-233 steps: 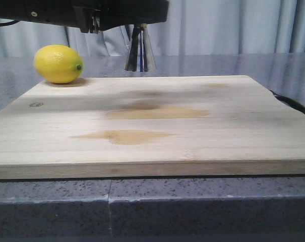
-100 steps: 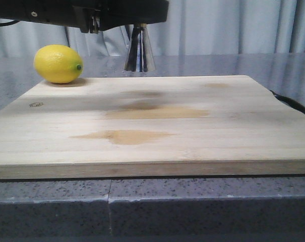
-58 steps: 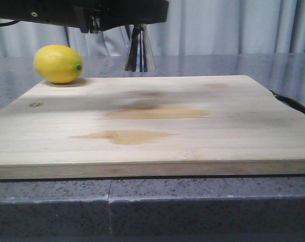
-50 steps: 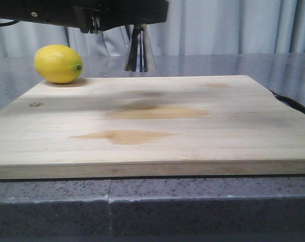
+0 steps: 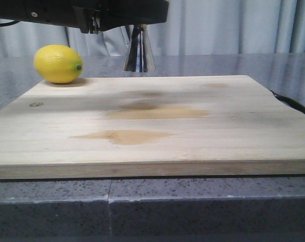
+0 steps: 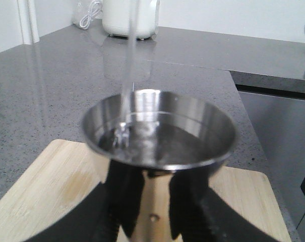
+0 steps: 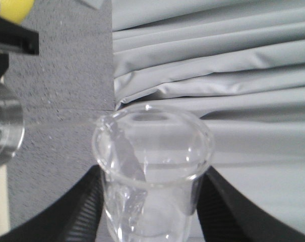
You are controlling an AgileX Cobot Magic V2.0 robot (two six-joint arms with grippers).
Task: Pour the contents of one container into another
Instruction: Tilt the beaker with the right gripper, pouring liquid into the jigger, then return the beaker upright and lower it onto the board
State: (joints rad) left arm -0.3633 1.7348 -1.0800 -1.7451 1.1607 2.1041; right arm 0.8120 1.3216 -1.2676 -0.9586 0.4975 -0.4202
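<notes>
Beaker is clamped between the right gripper's fingers and tipped on its side, with a thin clear stream leaving its lip. Stream lands in the jigger, which the left gripper holds upright by the waist above the cutting board's far edge. Lemon sits on the board's far left corner.

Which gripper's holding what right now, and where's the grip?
Left gripper clamps the steel jigger below its upper cup. Right gripper grips the glass beaker by its side walls, below the rim.
</notes>
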